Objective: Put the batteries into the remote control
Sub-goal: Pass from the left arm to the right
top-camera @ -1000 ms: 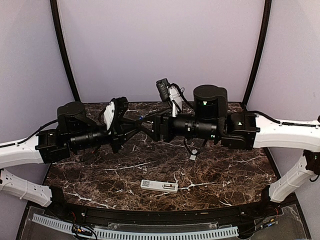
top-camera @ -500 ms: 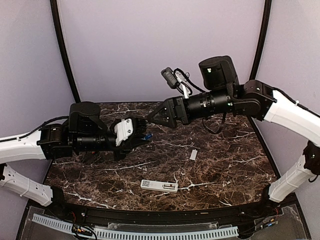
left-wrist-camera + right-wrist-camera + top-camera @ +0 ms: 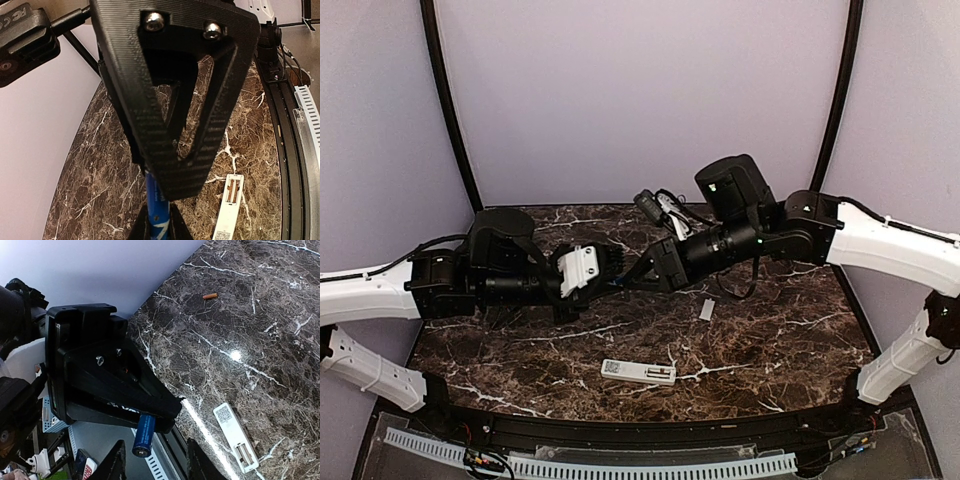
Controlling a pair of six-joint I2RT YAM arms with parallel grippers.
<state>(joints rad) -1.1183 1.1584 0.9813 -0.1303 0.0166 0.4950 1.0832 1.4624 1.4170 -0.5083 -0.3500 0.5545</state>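
Note:
My left gripper point(image 3: 608, 270) is shut on a blue battery point(image 3: 157, 202) and holds it above the table; its own dark fingers point(image 3: 136, 229) pinch the battery's near end. My right gripper point(image 3: 638, 277) meets it tip to tip. In the right wrist view the battery point(image 3: 145, 434) sticks out of the left gripper's black fingers and its free end lies between my right gripper's point(image 3: 155, 462) spread fingers, untouched. The white remote control point(image 3: 638, 372) lies back up near the front edge, its battery recess point(image 3: 244, 454) open. An orange battery point(image 3: 210, 295) lies on the table.
A small flat pale cover piece point(image 3: 707, 310) lies on the dark marble table point(image 3: 770, 350) right of centre. The two arms cross the middle of the table above it. A black rail and white slotted strip point(image 3: 620, 465) run along the front edge.
The right arm has moved down, its gripper still facing the left gripper. The left gripper has edged right with the blue battery. Remote and cover have not moved.

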